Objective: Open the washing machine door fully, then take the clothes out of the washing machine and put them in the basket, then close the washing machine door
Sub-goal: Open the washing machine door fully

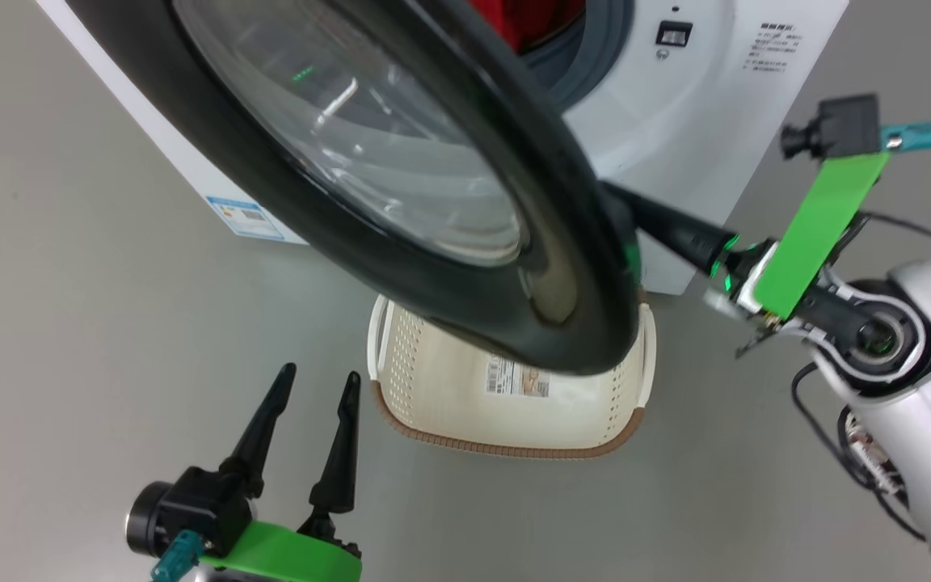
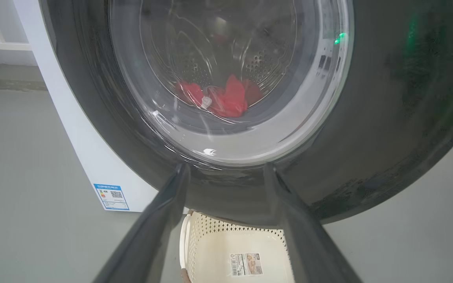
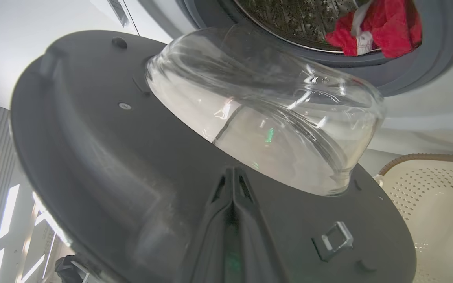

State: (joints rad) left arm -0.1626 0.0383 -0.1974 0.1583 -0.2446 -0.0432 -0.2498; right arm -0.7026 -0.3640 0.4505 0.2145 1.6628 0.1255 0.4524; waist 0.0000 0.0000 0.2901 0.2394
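Black-rimmed door (image 1: 562, 267) hangs part open in the head view above the bare basket (image 1: 433, 388); the left tool (image 1: 320, 373) is spread, holding nothing. Left wrist view: red clothes (image 2: 228, 100) lie inside the washing machine (image 2: 77, 129), none unloaded. Right wrist view: right tool (image 3: 233, 171), fingers together, against the door's inside.

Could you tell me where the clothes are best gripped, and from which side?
Pinch the raised bunch of the clothes, probably coming in through the opening, right of the door: they lie heaped at the drum's front lip, and the door hangs part open.
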